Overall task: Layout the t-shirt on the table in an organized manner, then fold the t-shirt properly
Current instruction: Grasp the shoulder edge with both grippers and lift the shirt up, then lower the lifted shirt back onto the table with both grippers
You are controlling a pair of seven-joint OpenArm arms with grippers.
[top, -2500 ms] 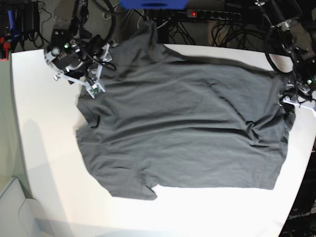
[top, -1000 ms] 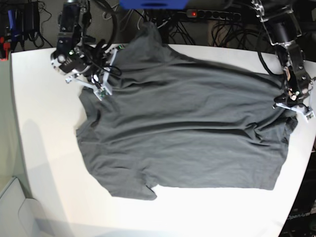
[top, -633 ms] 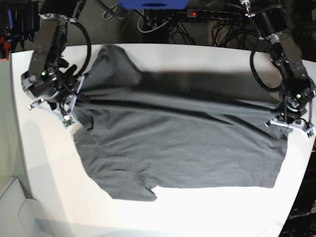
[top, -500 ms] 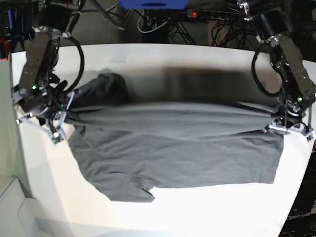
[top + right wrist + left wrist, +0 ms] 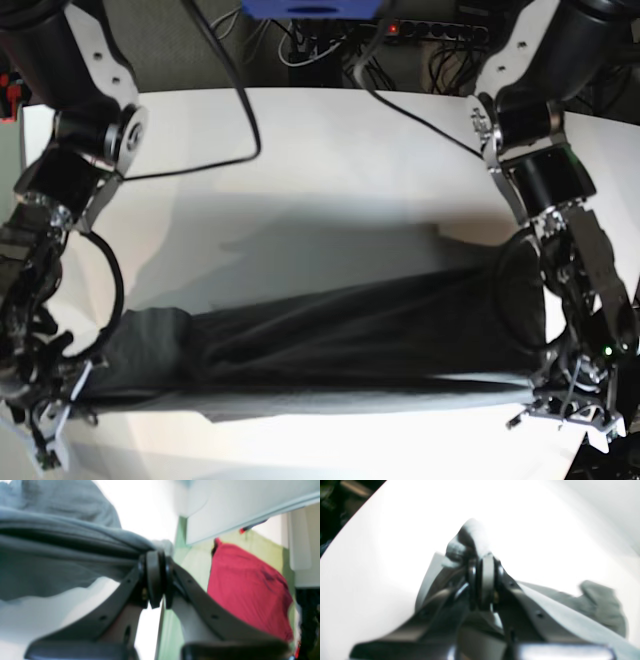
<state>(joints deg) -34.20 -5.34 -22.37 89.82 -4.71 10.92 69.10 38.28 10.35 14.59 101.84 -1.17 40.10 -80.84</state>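
Observation:
The dark grey t-shirt (image 5: 330, 340) is stretched as a long, bunched band between both grippers, high over the front part of the white table (image 5: 300, 150). My left gripper (image 5: 548, 392) is at the band's right end in the base view. In the left wrist view the left gripper (image 5: 482, 565) is shut on a pinch of t-shirt (image 5: 472, 537). My right gripper (image 5: 62, 398) is at the band's left end. The right wrist view shows the right gripper (image 5: 155, 562) shut on the t-shirt (image 5: 62, 542). A loose sleeve lump (image 5: 150, 345) sags near the left end.
Both arms reach forward over the table, their upper links crossing its left and right sides. A power strip (image 5: 430, 30) and cables lie behind the far edge. Off the table's side, a red object (image 5: 245, 587) and a pale panel (image 5: 237, 505) show past the right gripper.
Both grippers have pulled the shirt's far edge from the back of the table to the front edge. The flat shirt has gathered into a taut band; the back half of the table is uncovered.

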